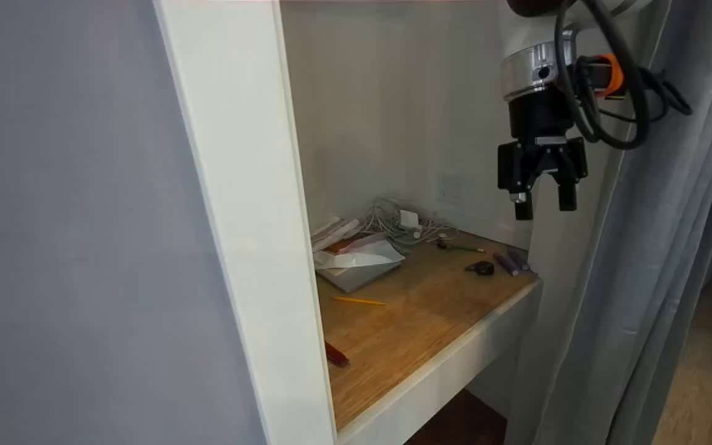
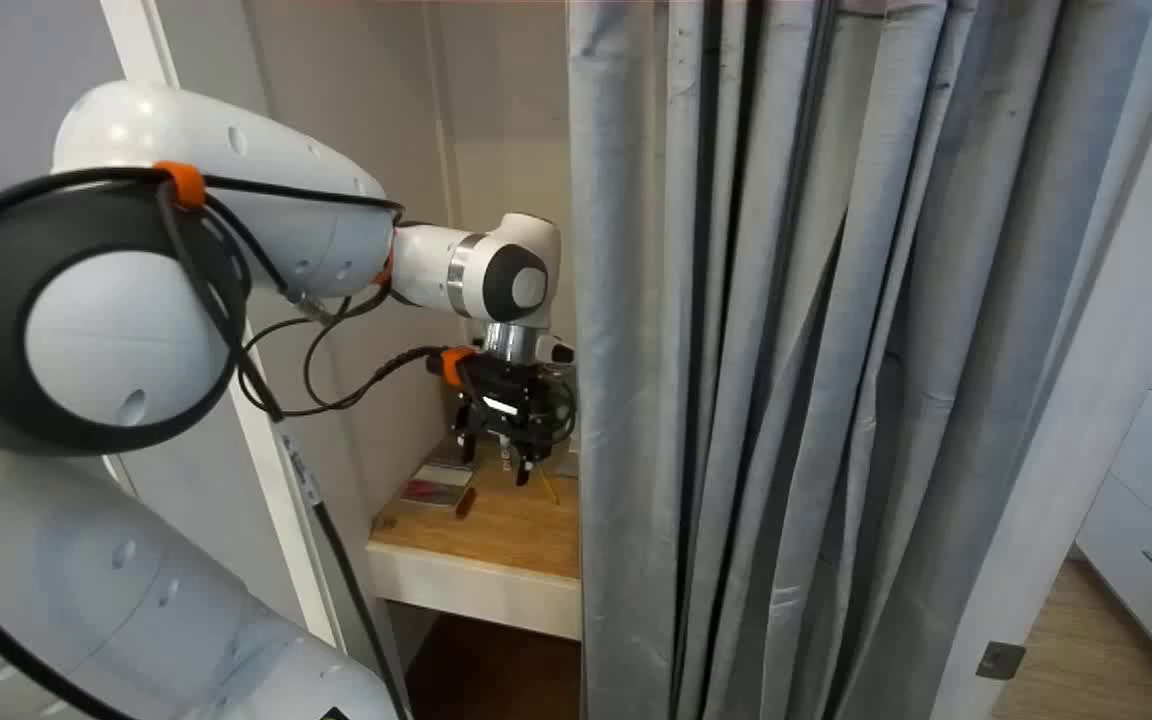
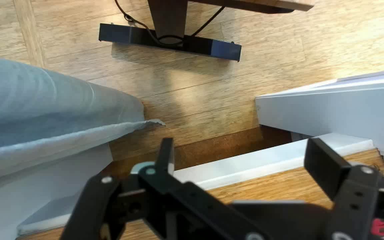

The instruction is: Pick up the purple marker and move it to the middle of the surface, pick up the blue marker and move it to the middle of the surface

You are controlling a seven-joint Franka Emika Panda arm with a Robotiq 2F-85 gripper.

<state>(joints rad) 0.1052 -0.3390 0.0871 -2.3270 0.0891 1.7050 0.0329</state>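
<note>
Claw closest to lens in wrist view, fingers spread wide, released. Both exterior views: claw hangs higher than the tabletop, well apart from it. Purple marker in an exterior view: lying at two o'clock on the tabletop, blue-grey marker just beside it, roughly parallel; touching or not, can't tell. Small black object at nine o'clock from purple marker, near. Rest of tabletop: green stick one o'clock, white cables twelve, papers ten, yellow pencil nine, red stick eight, partly hidden by white post. Grey curtain hides tabletop's three o'clock side in an exterior view.
</note>
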